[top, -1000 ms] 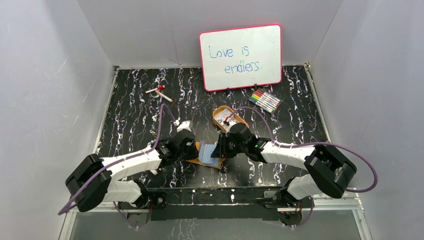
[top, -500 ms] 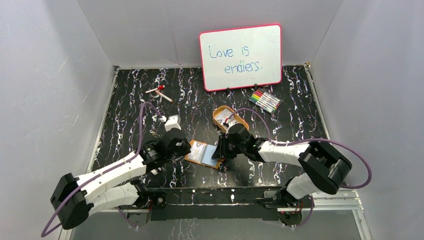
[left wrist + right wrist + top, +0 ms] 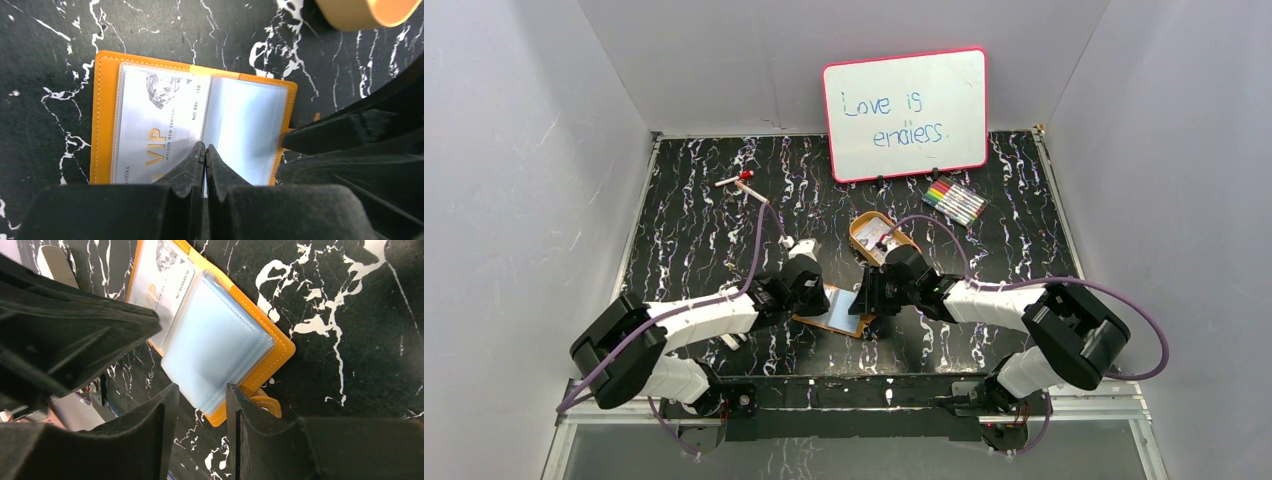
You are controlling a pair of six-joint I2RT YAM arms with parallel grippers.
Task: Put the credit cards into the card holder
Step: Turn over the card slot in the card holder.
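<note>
1. Card holder (image 3: 842, 310) lies open and flat on the worktop (image 3: 694, 240), between the two arms near the front edge. A tan-orange border frames its pale blue-grey sleeves.
2. Its left sleeve holds a pale VIP card (image 3: 150, 132). The right side is a sleeve stack (image 3: 245, 130); whether it holds a card cannot be told.
3. An oval tan tray (image 3: 856, 230) sits just behind the holder, apart from it, with pale cards (image 3: 879, 237) inside; their number is unclear.
4. Left arm (image 3: 714, 315): jaws closed and empty, fingertips (image 3: 196, 157) together over the holder's centre fold.
5. Right arm (image 3: 984, 298): jaws parted, gripping nothing, fingertips (image 3: 167, 400) flanking the sleeve stack's outer corner.
6. The worktop is black with white veins. A whiteboard (image 3: 906, 113) reading "Love is endless." leans against the back wall, with coloured markers (image 3: 954, 200) beside it and a red-capped pen (image 3: 742, 180) at back left. Pale grey walls (image 3: 524, 150) enclose three sides.
</note>
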